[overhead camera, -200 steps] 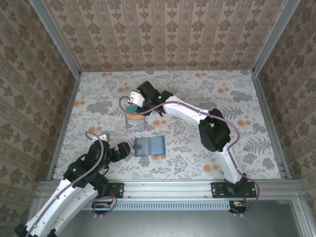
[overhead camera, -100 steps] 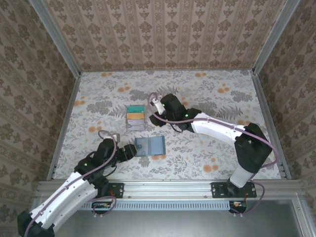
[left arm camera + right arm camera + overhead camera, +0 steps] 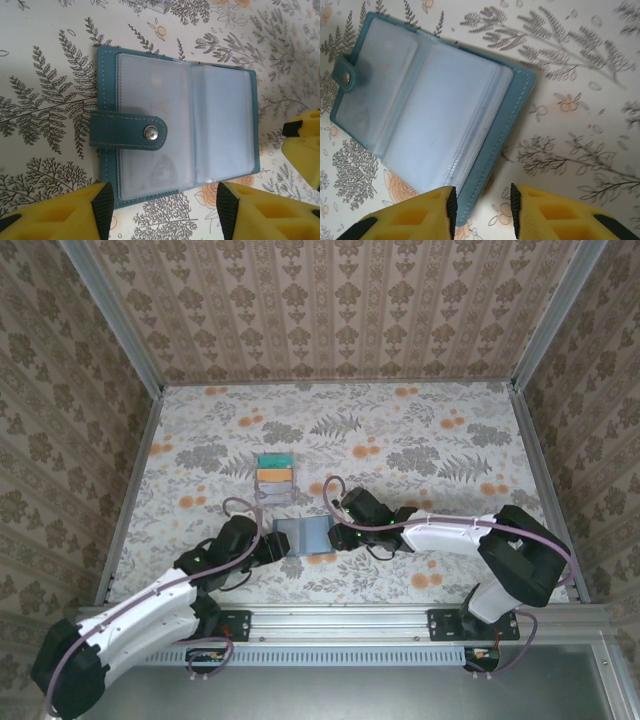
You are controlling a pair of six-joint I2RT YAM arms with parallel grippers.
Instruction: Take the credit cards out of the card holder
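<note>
Beside left pincer (image 3: 162, 212), open card holder (image 3: 175, 125).

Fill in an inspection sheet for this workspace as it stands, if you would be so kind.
Surface: floral table cover, flat, no spills seen.
Job's things: card holder lies open, snap strap across the frosted sleeves; teal and orange credit cards lie farther back.
Clutter: small grey tray, holding those cards.
Grippers: left gripper and right gripper open, at opposite sides of the holder.
Cables: cables loop along both arms, off the holder.
Surroundings: patterned walls, aluminium frame.
</note>
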